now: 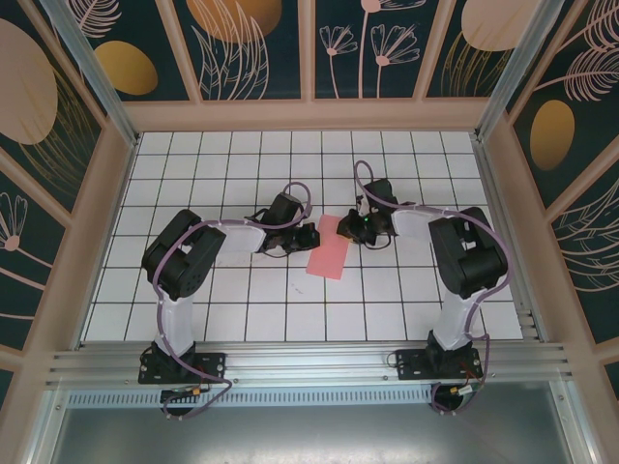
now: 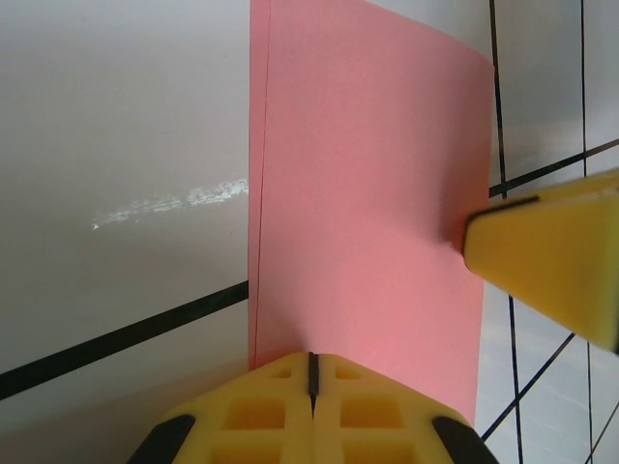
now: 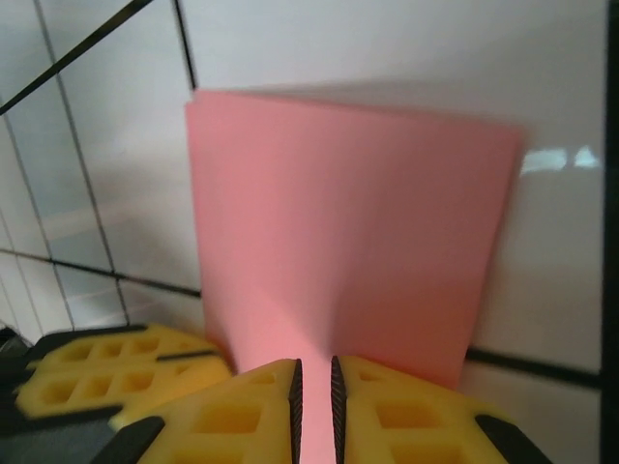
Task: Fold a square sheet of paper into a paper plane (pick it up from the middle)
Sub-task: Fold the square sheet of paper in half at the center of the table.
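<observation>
Enclosing the workspace on three sides are dark wall panels printed with pale flowers and gold discs. Inside them lies the bench, a white surface ruled into a black grid. An aluminium rail runs along its 6 o'clock edge and carries both bases. The left arm rises from the rail at about 7 o'clock, the right arm at about 5 o'clock. Both bend inward, so the wrists face each other across the centre.

Between them, at the middle of the grid, lies the square sheet of paper. It is salmon pink and folded over into a narrow rectangle, its long sides running roughly 12 to 6 o'clock, tipped a little. From the left wrist, two layers show along one long edge, one just proud of the other.

From overhead, the left jaws meet the sheet at its 9 o'clock side. In the left wrist view their yellow fingers are pressed fully together with only a dark seam between them. Their tips touch the sheet's near edge; whether they nip it or merely touch it I cannot tell.

The right jaws come in at the sheet's 2 o'clock corner. From the right wrist, their yellow fingers stand almost together, and pink shows in the thin slit between them. They straddle the sheet's near edge, which buckles slightly just ahead of them.
</observation>
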Motion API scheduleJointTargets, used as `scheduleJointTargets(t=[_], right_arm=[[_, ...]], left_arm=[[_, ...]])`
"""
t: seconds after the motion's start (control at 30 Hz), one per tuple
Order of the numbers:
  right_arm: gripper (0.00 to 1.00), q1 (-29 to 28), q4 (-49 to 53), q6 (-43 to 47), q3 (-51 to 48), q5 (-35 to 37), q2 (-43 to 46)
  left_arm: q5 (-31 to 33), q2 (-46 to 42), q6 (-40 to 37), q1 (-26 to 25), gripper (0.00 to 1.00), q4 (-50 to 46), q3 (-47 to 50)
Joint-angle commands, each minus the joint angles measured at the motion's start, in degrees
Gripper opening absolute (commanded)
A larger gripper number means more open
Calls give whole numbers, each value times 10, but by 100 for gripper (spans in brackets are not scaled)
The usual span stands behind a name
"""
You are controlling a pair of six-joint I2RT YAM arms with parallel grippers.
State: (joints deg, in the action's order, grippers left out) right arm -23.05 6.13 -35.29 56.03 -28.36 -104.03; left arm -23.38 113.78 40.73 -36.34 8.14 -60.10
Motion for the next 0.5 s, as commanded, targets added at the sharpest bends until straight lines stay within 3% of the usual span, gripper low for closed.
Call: scheduleJointTargets(t=[0.0, 0.33, 0.47], right_arm=[[19, -19, -23, -21, -31, -20, 43], [18, -34, -60, -46, -99, 6, 16], [18, -41, -47, -39, -100, -2, 60]], left_arm=[[19, 11, 1, -2, 7, -70, 21], [19, 13, -1, -3, 7, -73, 21], [22, 10, -1, -3, 7, -74, 23]])
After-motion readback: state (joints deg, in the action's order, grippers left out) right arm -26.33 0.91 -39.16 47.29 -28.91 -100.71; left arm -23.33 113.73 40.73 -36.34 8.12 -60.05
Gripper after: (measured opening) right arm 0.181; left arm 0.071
